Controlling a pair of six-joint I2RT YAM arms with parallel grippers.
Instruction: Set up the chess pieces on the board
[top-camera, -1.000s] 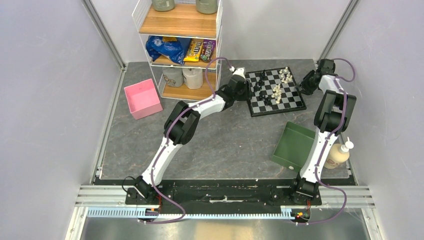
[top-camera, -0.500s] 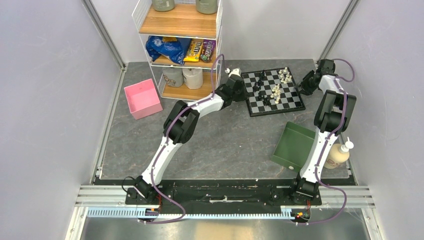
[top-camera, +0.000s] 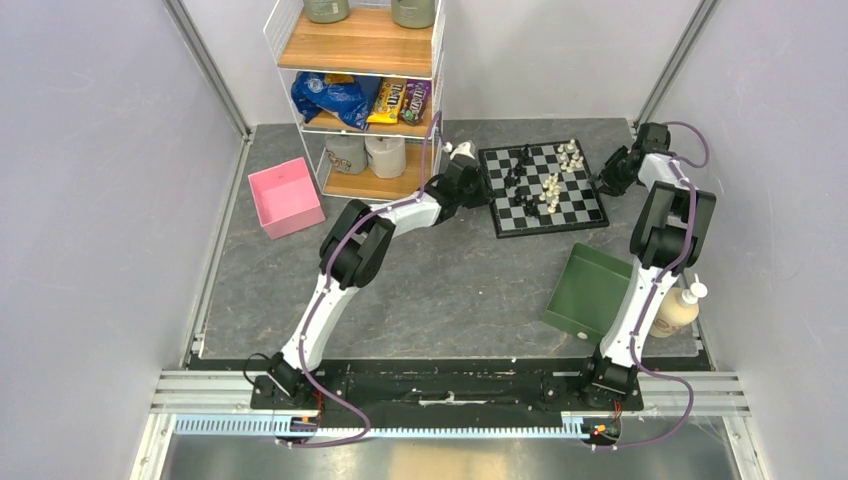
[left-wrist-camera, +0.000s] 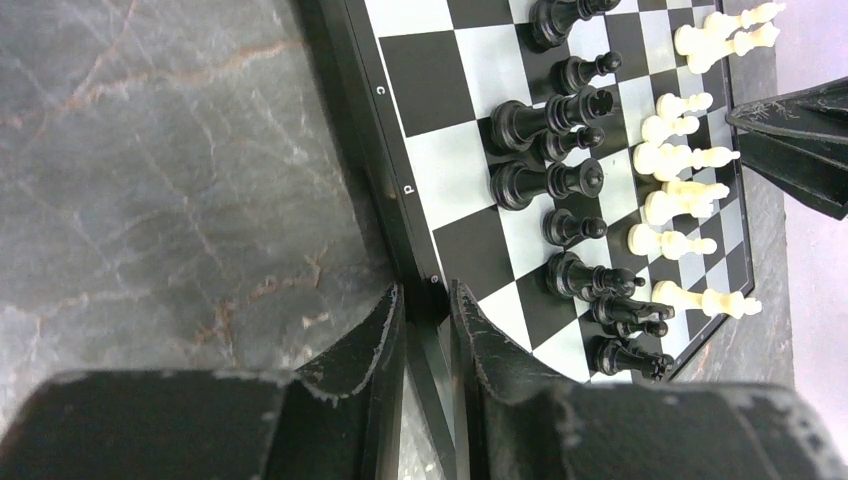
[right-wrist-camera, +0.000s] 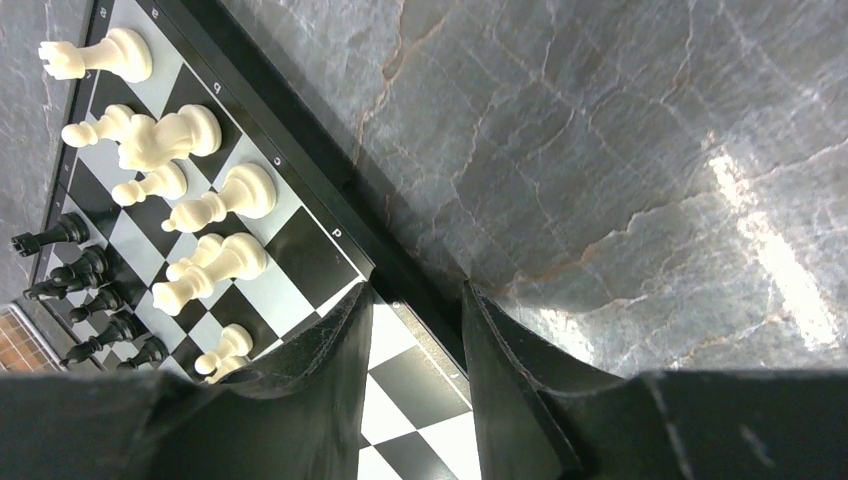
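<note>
Board (top-camera: 577, 205) rim is pinched in your left pincer (left-wrist-camera: 427, 320), its fingers almost together on the left edge. Your right pincer (right-wrist-camera: 415, 330) straddles the opposite rim with a wider gap, and you cannot tell whether it squeezes. Just past the left pincer, black chess pieces (left-wrist-camera: 545, 183) stand in a loose column, with cream ones (left-wrist-camera: 680, 158) beyond them. The board lies on the grey desk (left-wrist-camera: 170, 180), at its far side, near the shelf unit (top-camera: 365, 90).

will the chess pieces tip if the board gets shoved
Probably: the chess pieces look tall on narrow bases and stand crowded, so one could topple its neighbours. The board looks thin and rigid, so it would likely slide flat rather than flex.
</note>
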